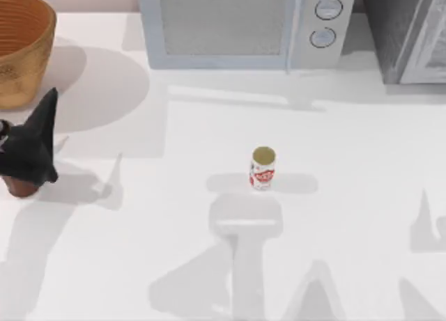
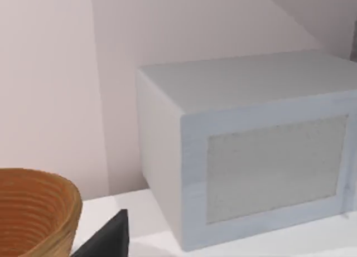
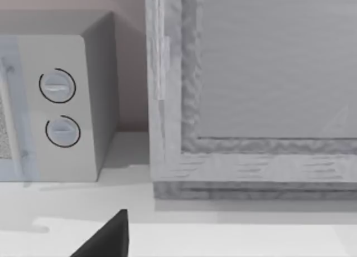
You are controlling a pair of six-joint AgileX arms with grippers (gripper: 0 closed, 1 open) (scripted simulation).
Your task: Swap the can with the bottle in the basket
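Observation:
The white can (image 1: 262, 169) with red markings and a dull gold top stands upright near the middle of the table, with no gripper near it. The orange-brown wicker basket (image 1: 21, 46) sits at the back left corner, and its rim (image 2: 33, 212) appears in the left wrist view. My left gripper (image 1: 38, 136) is a black shape just in front of the basket. Under it, a reddish-brown piece of the bottle (image 1: 19, 187) peeks out; the rest of the bottle is hidden. One dark finger (image 3: 106, 240) of my right gripper is in the right wrist view.
A pale microwave (image 1: 237, 25) stands along the back edge at the middle, with two round knobs (image 3: 58, 106) on its right side. A grey cabinet (image 1: 411, 35) fills the back right corner. Open tabletop surrounds the can.

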